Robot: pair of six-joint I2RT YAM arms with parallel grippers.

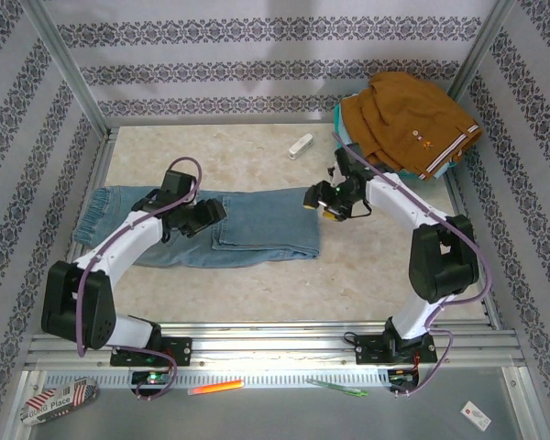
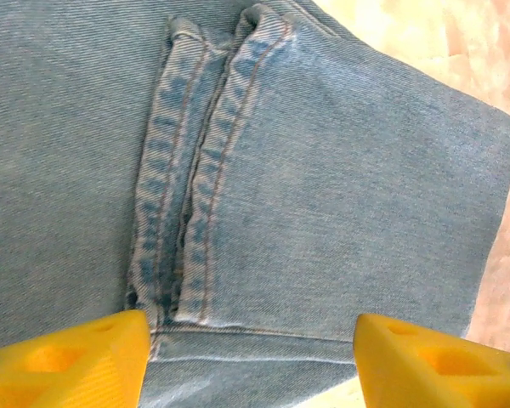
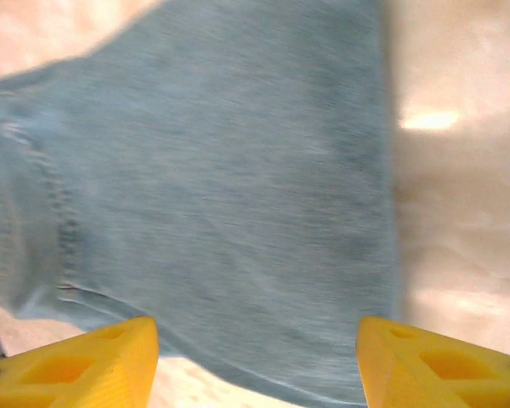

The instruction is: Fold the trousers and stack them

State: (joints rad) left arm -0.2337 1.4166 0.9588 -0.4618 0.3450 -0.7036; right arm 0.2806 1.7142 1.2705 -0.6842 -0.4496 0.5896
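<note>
1. Left gripper (image 2: 251, 348): in the left wrist view the yellow fingers (image 2: 76, 361) sit at the bottom corners of the frame, spread well apart. Nothing is clamped between them. Denim lies below the gap.
2. Under the left gripper, two hemmed leg ends lie side by side, running from the upper middle of the frame down to a cross seam just above the fingers.
3. Right gripper (image 3: 257, 353): in the right wrist view the yellow fingers (image 3: 442, 361) are likewise parted wide with nothing held. The frame is blurred, so contact with the cloth cannot be told.
4. Trousers (image 1: 257, 229): in the top view they lie flat across the middle of the table (image 1: 257, 293), with the legs folded back over the body. A pale end reaches the left edge and a straight edge lies right of centre.
5. Left gripper (image 1: 211, 213) hovers over the folded layer's left part. Right gripper (image 1: 313, 197) is at the trousers' upper right corner.
6. Surroundings: a brown garment (image 1: 408, 119) is heaped in the upper right corner. A small white object (image 1: 301, 145) lies on the table above the trousers.
</note>
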